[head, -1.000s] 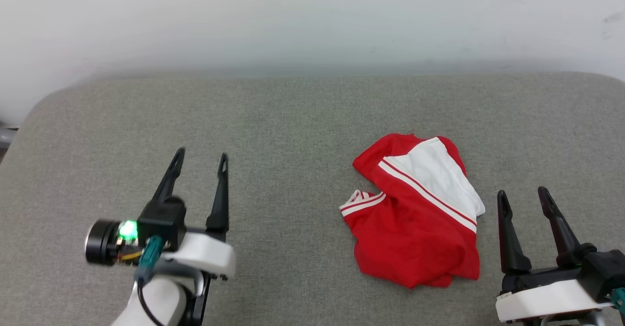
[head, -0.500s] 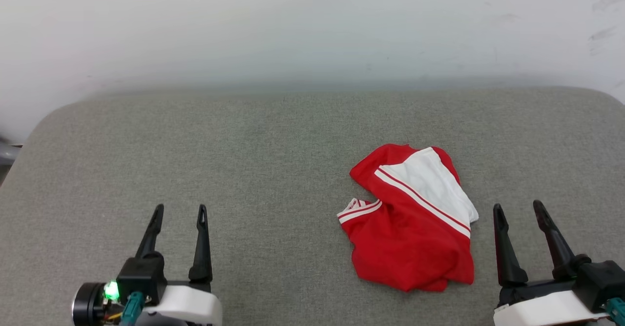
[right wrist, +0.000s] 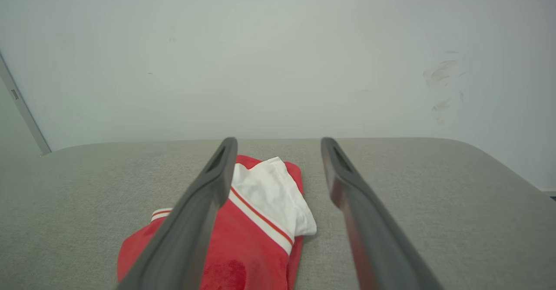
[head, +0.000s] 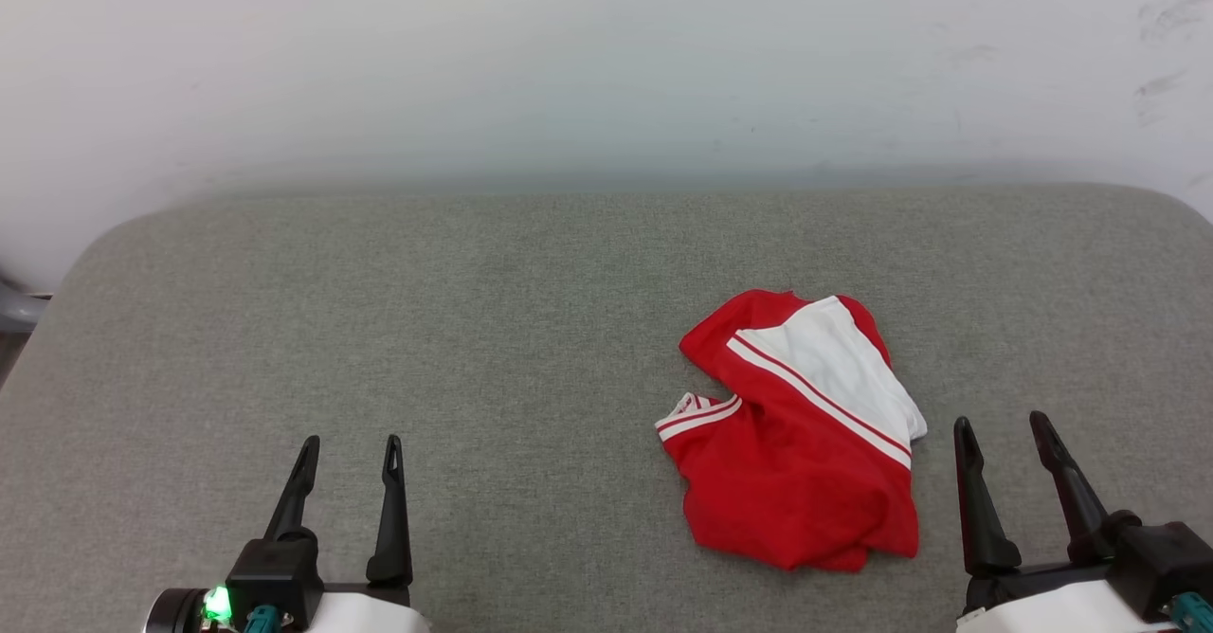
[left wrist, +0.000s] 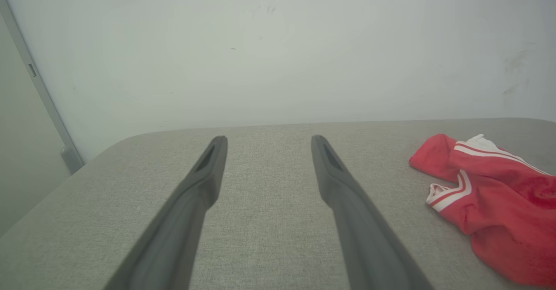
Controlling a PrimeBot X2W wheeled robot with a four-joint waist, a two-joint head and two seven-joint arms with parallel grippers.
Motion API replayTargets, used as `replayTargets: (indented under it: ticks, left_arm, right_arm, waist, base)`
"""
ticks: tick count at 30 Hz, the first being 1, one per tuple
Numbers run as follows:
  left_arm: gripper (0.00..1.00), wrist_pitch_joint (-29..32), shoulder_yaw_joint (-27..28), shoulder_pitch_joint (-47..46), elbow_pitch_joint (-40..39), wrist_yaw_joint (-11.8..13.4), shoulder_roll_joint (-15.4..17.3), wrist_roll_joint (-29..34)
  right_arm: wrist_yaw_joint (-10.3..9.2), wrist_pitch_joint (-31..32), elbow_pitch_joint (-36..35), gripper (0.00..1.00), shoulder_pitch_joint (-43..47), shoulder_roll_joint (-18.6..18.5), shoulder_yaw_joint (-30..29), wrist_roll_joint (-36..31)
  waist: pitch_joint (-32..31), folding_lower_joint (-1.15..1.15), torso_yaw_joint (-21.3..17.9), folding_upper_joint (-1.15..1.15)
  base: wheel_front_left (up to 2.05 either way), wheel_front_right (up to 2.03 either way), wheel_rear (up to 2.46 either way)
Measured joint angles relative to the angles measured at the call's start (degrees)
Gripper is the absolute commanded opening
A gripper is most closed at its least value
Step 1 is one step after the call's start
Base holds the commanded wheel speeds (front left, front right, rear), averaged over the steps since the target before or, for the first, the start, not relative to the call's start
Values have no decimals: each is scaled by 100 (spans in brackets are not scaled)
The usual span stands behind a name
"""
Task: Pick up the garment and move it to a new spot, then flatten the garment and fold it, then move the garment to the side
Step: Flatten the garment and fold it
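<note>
The garment lies crumpled on the grey padded table, right of centre: red cloth with a white sleeve and red-and-white striped trim. My left gripper stands open near the front edge at the lower left, well apart from the cloth, with nothing between its fingers. Just right of the cloth, my right gripper is open too and holds nothing. In the left wrist view the garment sits far right of my left gripper. In the right wrist view the garment lies low and left behind my right gripper.
The grey padded table has rounded corners and ends at a pale wall behind. A grey upright strip runs down the wall at the far left. Bare padding stretches left of the garment.
My left gripper has drawn back toward the front edge and sits lower in view. The camera has tilted, so the whole table and garment appear lower. The garment itself lies as before.
</note>
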Motion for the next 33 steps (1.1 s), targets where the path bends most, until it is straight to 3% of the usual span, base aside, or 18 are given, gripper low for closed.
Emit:
replayTargets:
  ticks: [13,24,33]
  left_arm:
    - [100,0,348,124,79,-322,-237,275]
    - [100,0,480,135,114,-430,-350,413]
    - [100,0,525,76,96,-530,-404,468]
  right_arm:
    - [0,0,129,100,98,1,56,51]
    - [0,0,154,100,70,2,-91,42]
    - [0,0,-122,100,-1034,-4,-603,-446]
  waist:
    - [-34,0,25,0]
    - [-3,0,23,0]
    - [143,0,40,0]
  base:
    - [0,0,0]
    - [0,0,0]
    - [0,0,0]
